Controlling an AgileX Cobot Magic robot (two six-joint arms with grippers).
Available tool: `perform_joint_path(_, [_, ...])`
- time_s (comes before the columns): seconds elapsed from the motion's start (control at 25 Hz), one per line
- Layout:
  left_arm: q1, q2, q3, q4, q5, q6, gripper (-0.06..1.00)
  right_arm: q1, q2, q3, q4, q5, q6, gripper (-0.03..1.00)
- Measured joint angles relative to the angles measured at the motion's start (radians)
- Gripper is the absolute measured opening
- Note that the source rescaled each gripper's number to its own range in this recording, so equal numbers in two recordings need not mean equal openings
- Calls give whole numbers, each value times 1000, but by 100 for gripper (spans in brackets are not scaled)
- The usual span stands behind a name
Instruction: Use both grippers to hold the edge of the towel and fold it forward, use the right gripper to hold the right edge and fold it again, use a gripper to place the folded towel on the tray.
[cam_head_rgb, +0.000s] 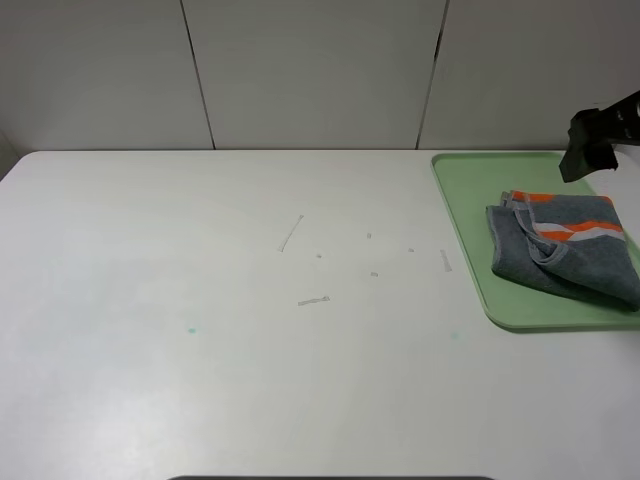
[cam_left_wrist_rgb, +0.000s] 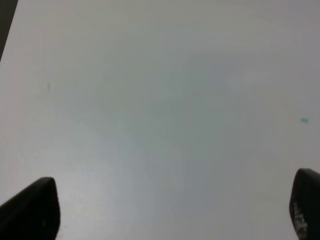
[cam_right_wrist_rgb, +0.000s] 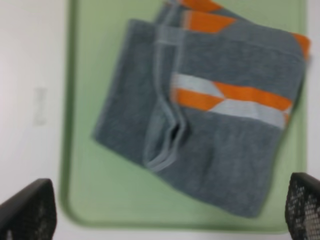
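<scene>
The right gripper (cam_right_wrist_rgb: 165, 210) hangs above the tray with its jaws spread wide and nothing between them; in the high view only a black part of its arm shows, at the far right edge just past the tray's far rim. Beneath it lies the towel (cam_right_wrist_rgb: 210, 125), folded into a compact, slightly loose bundle, its orange bands and pale stripe on top and a grey hem curling open along one fold. The towel rests wholly inside the tray (cam_head_rgb: 465, 215), toward the tray's right side, with bare green showing to its left and along the near rim. The tray sits at the far right of the white tabletop (cam_head_rgb: 220, 330). The left gripper (cam_left_wrist_rgb: 170, 210) is also spread wide and empty, looking down on bare tabletop well apart from the tray; it does not show in the high view. Judging from this layout, both folds and the placing on the tray look done, and nothing is gripped, so what seems left is at most drawing the right arm clear. The fold is untidy but holds together.
</scene>
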Motion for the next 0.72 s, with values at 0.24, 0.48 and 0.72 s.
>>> perform_joint_path(0.24, [0,0,0,0,0,0,92,77,-164,133,38,2,-47,100])
perform_joint_path(0.48, [0,0,0,0,0,0,92,77,-363,288,63,19,-81,100])
perform_joint_path(0.72, [0,0,0,0,0,0,92,77,-568,410,85,55,-85,100])
